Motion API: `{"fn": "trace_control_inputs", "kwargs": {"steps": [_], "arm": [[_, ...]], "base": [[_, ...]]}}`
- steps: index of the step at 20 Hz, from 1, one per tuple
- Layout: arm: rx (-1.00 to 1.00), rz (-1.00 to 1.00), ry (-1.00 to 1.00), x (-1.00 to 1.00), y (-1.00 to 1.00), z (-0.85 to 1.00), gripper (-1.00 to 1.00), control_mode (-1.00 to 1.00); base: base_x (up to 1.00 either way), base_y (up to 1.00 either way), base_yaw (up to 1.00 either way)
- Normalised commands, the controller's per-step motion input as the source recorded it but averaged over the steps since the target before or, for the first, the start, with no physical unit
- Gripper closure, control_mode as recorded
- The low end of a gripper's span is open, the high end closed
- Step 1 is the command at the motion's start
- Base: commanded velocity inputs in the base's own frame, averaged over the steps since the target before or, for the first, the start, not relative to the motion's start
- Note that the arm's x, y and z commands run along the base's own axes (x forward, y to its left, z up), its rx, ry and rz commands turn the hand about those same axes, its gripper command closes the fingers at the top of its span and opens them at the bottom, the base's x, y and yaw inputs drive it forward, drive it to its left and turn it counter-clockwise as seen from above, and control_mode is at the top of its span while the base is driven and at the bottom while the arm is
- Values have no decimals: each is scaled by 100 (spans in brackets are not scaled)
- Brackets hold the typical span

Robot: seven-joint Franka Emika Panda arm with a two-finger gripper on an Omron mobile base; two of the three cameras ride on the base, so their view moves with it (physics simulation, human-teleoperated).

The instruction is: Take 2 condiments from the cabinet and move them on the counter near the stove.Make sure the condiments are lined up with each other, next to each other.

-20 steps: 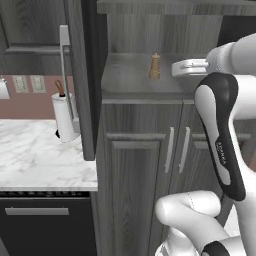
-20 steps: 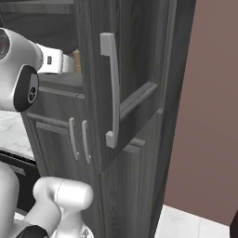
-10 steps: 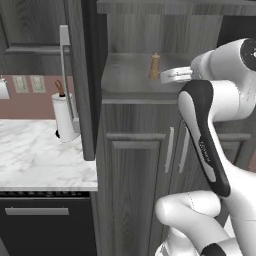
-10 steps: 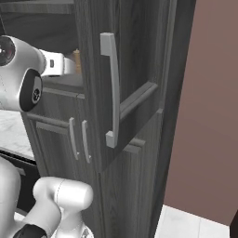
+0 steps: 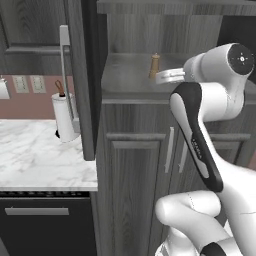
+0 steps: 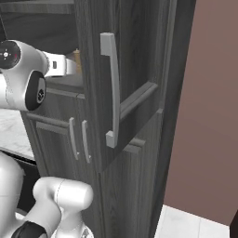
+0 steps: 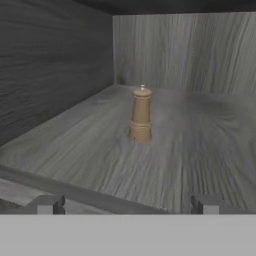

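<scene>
Gripper (image 7: 127, 205) with fingers (image 7: 49, 204) spread wide and holding nothing, at the front edge of the cabinet (image 5: 135, 165) shelf. The pepper mill (image 7: 140, 114) stands upright ahead, midway between the fingertips and well apart from them. Compared with a second ago, the arm (image 5: 200, 140) has swung leftward, bringing the hand closer to the mill. The counter (image 5: 40, 160) lies lower left.
</scene>
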Motion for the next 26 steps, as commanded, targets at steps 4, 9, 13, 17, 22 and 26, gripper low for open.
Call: {"fn": "trace_control_inputs", "kwargs": {"steps": [4, 9, 13, 17, 22, 26], "arm": [[0, -1, 0, 14, 0, 0, -100, -100], [0, -2, 0, 16, 0, 0, -100, -100], [0, -3, 0, 12, 0, 0, -100, -100], [0, -5, 0, 19, 0, 0, -100, -100], [0, -2, 0, 27, 0, 0, -100, -100], [0, -1, 0, 31, 0, -1, -100, -100]], "base": [[0, 0, 0], [0, 0, 0], [0, 0, 0], [0, 0, 0], [0, 0, 0], [0, 0, 0]]}}
